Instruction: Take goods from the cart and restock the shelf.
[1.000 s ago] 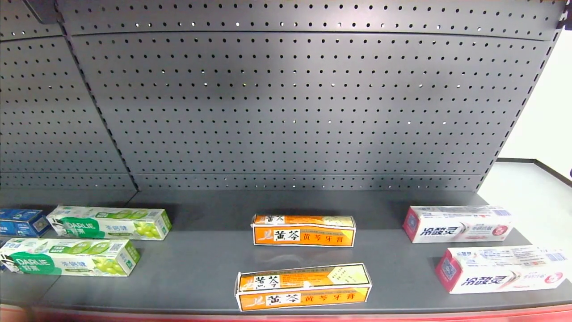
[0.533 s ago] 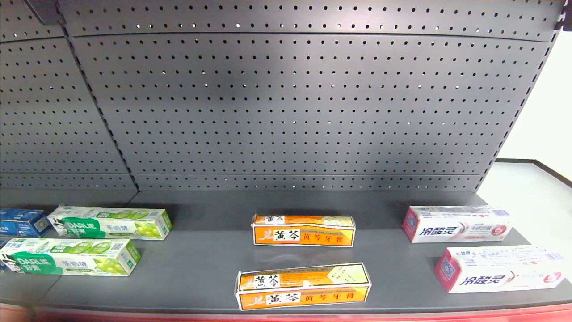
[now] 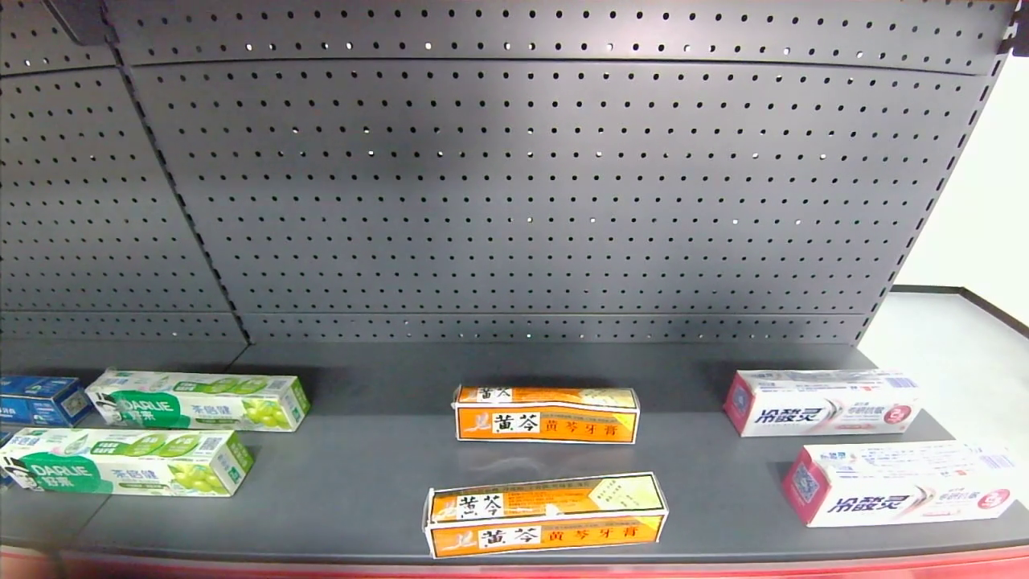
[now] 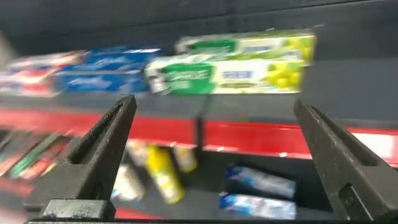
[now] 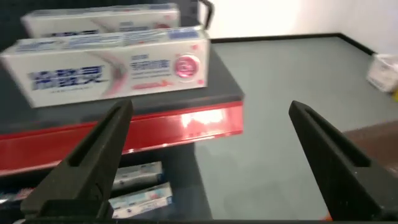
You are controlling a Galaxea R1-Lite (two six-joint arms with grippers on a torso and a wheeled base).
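shelf: dark grey shelf (image 3: 370, 474) with a red lip (image 3: 514, 569) along the front and a perforated back panel (image 3: 514, 201) behind it. All the goods are lying flat on it.
orange boxes (image 3: 547, 414): two at 6 o'clock in the head view. One sits mid-shelf, the other (image 3: 545, 515) is right by the lip and a bit skewed. They're not touching.
green boxes (image 3: 197, 400): two over at 8 o'clock. The front one (image 3: 125, 461) is closer to the lip.
blue box (image 3: 40, 400): just beside the back green one, on its 9 o'clock side.
white-and-pink boxes (image 3: 824, 402): two at 4 o'clock. The nearer one (image 3: 904, 484) is out at the shelf's end.
left jaws: spread wide with nothing between them, out in front of the lip, facing the green boxes. There's a lower shelf (image 4: 205, 186) underneath with a yellow bottle (image 4: 163, 177).
right jaws: also wide apart and empty, by the white-and-pink end, with grey floor (image 5: 286, 124) beyond.
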